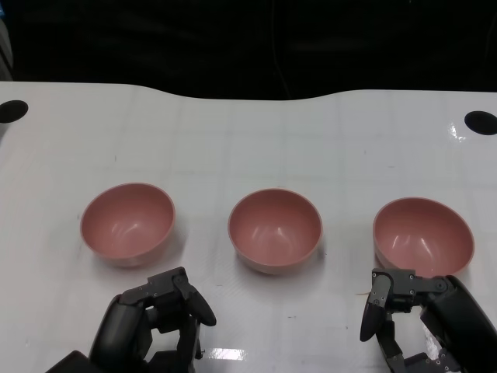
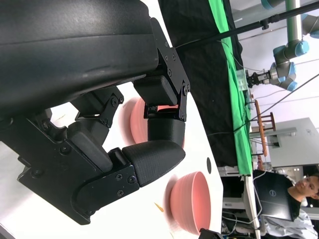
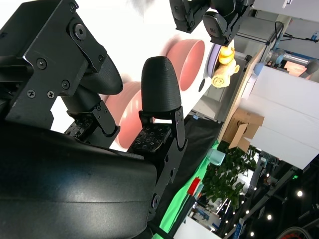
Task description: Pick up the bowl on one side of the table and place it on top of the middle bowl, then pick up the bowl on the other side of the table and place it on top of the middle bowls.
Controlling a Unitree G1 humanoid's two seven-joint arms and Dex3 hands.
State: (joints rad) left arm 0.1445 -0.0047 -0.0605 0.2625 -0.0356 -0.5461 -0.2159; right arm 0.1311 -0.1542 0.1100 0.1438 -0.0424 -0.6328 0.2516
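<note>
Sitting in a row across the middle of the head view are three pink bowls: the left bowl [image 1: 127, 224] at centre left, the middle bowl [image 1: 275, 229] at the centre, and the right bowl [image 1: 422, 235] at centre right, each upright, well apart from its neighbours and none stacked yet. They rest on the white table [image 1: 248, 140], which has a dark round hole [image 1: 13, 110] at the upper left of the frame and another [image 1: 481, 122] at the upper right.

The left hand [image 1: 159, 326] sits at the lower left, just below the left bowl, fingers closed and holding nothing; its wrist view shows the same. The right hand [image 1: 415, 315] sits at the lower right, close under the near rim of the right bowl, also empty with fingers closed; whether a fingertip touches that rim I cannot tell.

Neither side bowl has been lifted, so the task looks to be at its start. The bowls appear smooth and rounded, so a grip on the rim could slip or tip one over. A push from a finger could slide a bowl away, and an off-centre release could leave it tilted on the middle bowl
</note>
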